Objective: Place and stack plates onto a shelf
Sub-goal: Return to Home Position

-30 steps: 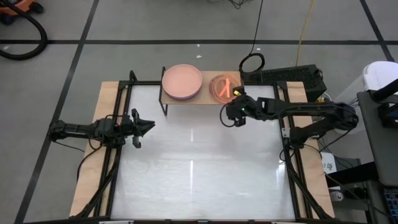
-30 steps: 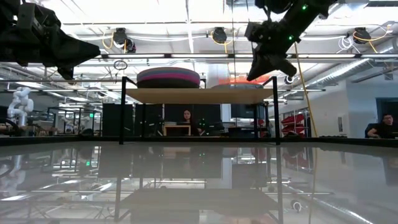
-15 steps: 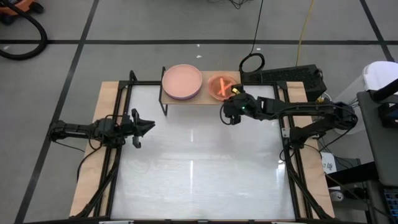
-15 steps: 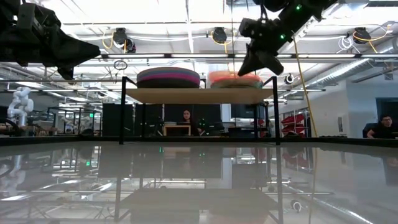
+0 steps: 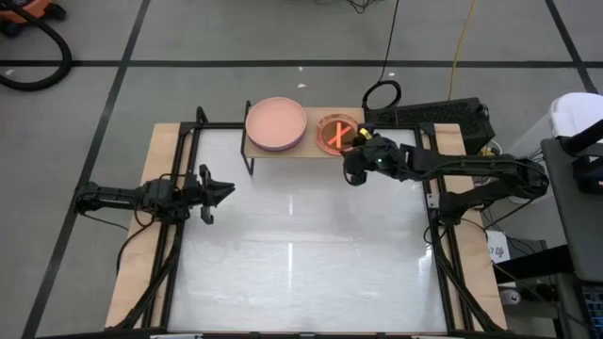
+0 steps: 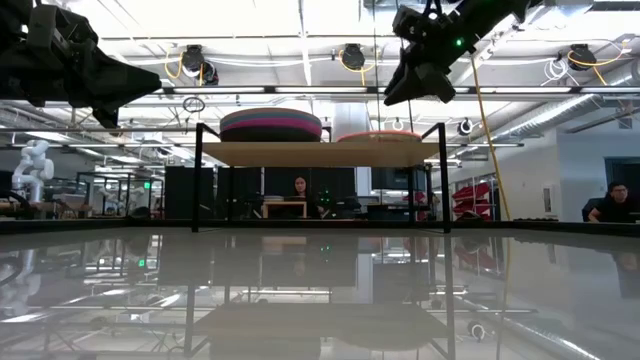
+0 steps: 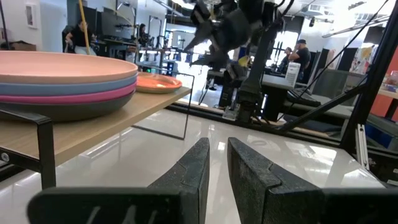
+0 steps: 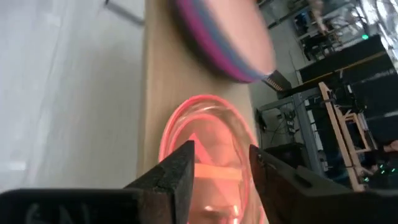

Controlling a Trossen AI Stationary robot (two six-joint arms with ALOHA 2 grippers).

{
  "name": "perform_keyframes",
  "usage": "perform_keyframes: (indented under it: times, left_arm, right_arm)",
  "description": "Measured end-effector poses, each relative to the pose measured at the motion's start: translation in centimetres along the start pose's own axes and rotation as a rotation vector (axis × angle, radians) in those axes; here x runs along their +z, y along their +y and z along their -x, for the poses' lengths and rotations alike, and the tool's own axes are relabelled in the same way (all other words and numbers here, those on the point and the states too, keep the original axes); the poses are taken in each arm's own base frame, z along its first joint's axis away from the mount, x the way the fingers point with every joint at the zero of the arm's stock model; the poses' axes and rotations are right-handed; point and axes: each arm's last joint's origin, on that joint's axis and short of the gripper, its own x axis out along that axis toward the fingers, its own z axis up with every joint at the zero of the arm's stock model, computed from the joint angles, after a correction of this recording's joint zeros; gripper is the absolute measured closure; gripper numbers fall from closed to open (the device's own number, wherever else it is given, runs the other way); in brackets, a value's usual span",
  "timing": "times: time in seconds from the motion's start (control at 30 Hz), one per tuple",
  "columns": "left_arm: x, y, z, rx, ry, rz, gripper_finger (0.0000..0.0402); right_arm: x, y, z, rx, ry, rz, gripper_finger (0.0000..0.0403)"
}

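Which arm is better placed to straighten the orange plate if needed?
Right. The right gripper, open, hangs above the orange plate on the shelf; the left gripper sits far off, at the left side of the table.

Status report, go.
Right gripper open, empty, above orange plate. Orange plate stacked on shelf beside big plate stack. Left gripper waits at table left edge. Path clear.

1. Shelf (image 5: 303,152): low rack, light-wood rect. top on thin black legs, is standing level.
2. Big plates (image 5: 276,123): 4 opaque, are sitting stacked flat on shelf's left end (seen from above). Dusty pink on top, then blue, magenta, dk grey at btm.
3. Small plates (image 5: 337,134): translucent, orange on top, are lying flat on shelf's right end, just beside big plates.
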Motion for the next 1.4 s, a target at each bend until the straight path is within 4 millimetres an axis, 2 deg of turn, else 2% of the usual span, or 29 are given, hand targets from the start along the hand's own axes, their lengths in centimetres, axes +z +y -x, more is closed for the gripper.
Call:
perform_keyframes:
  times: [0.1,0.2,0.3,0.43,0.57,0.67,0.8,0.9,1.0,1.17,1.23,1.4]
  left_arm:
    - [0.0,0.0,0.0,0.000,0.001,0.000,0.0339]
    - [0.0,0.0,0.0,0.000,-0.001,0.000,0.0339]
    - [0.0,0.0,0.0,0.000,0.000,0.000,0.0339]
    - [0.0,0.0,0.0,0.000,0.000,0.000,0.0339]
    - [0.0,0.0,0.0,0.000,0.000,0.000,0.0339]
    - [0.0,0.0,0.0,0.000,0.001,0.000,0.0339]
    - [0.0,0.0,0.0,0.000,0.000,0.000,0.0339]
    - [0.0,0.0,0.0,0.000,0.001,0.000,0.0339]
    - [0.0,0.0,0.0,0.000,0.000,0.000,0.0339]
    - [0.0,0.0,0.0,0.001,0.000,0.000,0.0339]
    - [0.0,0.0,0.0,0.001,0.002,-0.001,0.0339]
    - [0.0,0.0,0.0,0.000,0.000,0.000,0.0339]
  right_arm:
    - [0.5,-0.7,1.8,-0.005,-0.091,-0.155,0.0265]
    - [0.7,-1.4,4.2,0.141,-0.280,-0.349,0.0274]
    - [0.1,-1.5,6.6,0.284,-0.486,-0.433,0.0286]
    - [-2.4,-0.7,8.9,0.301,-0.621,-0.516,0.0302]
    - [-5.8,1.3,10.1,0.269,-0.692,-0.571,0.0314]
    - [-8.1,3.2,10.2,0.234,-0.763,-0.587,0.0318]
    - [-11.0,6.5,8.8,0.199,-0.822,-0.595,0.0319]
    - [-12.6,8.3,8.1,0.149,-0.900,-0.607,0.0319]
    - [-12.5,7.8,8.7,0.081,-1.011,-0.623,0.0319]
    - [-12.8,8.2,8.2,0.092,-0.938,-0.623,0.0319]
    - [-12.7,8.0,8.4,0.076,-0.964,-0.612,0.0319]
    - [-12.8,8.2,8.3,0.131,-0.940,-0.683,0.0319]
